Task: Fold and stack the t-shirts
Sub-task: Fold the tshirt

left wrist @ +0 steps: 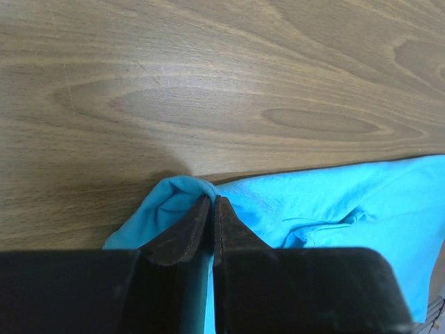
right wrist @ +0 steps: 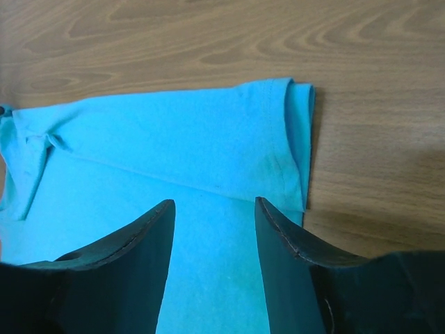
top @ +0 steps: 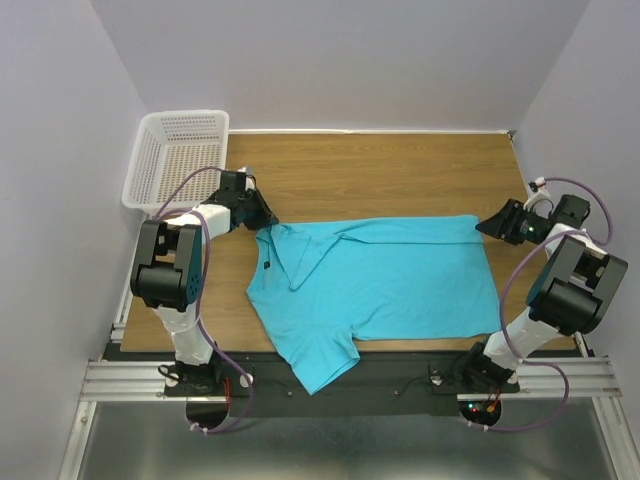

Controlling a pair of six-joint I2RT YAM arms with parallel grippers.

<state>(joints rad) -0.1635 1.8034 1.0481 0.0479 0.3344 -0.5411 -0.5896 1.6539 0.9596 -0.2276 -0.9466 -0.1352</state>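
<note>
Left gripper [top: 262, 215] [left wrist: 211, 202]: jaws closed down to a thin slit, pinching a raised fold of the turquoise t-shirt [top: 380, 280] [left wrist: 334, 209] right at the fingertips; blue cloth shows in the slit between the fingers [left wrist: 182, 233]. From this gripper the fabric bunches around the tips and the rest of the shirt runs off to its right and back under the wrist; ahead of the tips there is only bare wooden table [left wrist: 208, 83]. Right gripper [top: 490, 225] [right wrist: 214, 203]: jaws clearly apart, nothing between them, not gripping. The shirt [right wrist: 174, 139] lies flat directly below and ahead of its fingers [right wrist: 149, 240], with a folded-over edge just ahead and to the right of the tips; wood beyond that. Its tips don't touch the cloth. Overall the shirt lies spread on the table between the two grippers, one sleeve hanging over the near edge. A white mesh basket [top: 140, 170] sits at the far corner beyond the left gripper, well apart from the shirt.
</note>
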